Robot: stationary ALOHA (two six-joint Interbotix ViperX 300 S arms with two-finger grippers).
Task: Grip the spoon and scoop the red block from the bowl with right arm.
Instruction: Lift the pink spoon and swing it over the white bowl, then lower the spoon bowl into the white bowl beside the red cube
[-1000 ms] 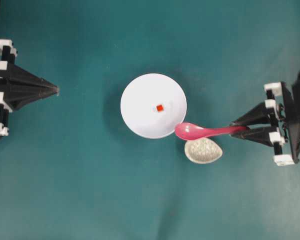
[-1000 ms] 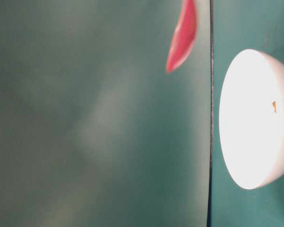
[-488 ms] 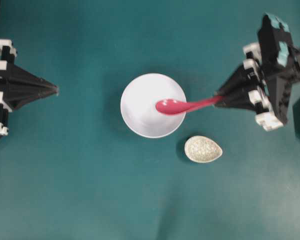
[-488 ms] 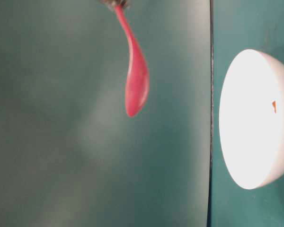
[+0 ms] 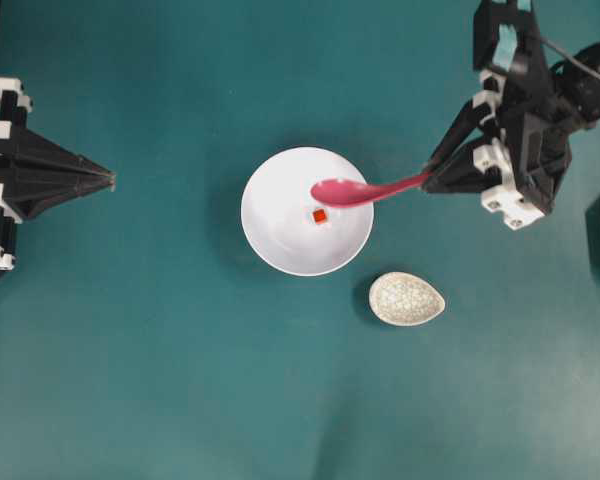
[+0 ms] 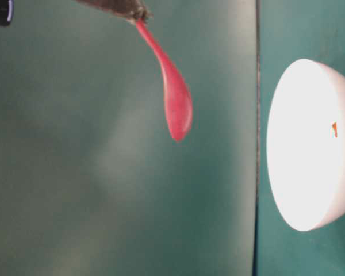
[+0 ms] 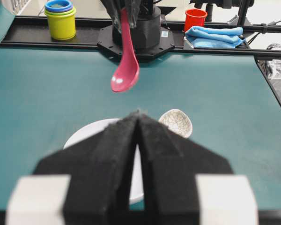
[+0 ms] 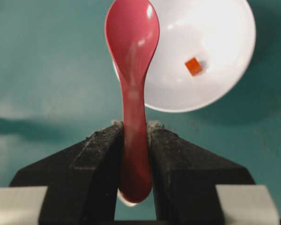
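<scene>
A robot lab bench: teal mat point(image 5: 180, 380), black frame rail point(image 7: 47, 35) (stacked cups point(image 7: 60, 18) behind).

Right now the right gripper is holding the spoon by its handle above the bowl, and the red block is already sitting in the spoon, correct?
Not quite. The right gripper does hold the spoon above the bowl, but the right wrist view shows the red block lying in the bowl.
</scene>
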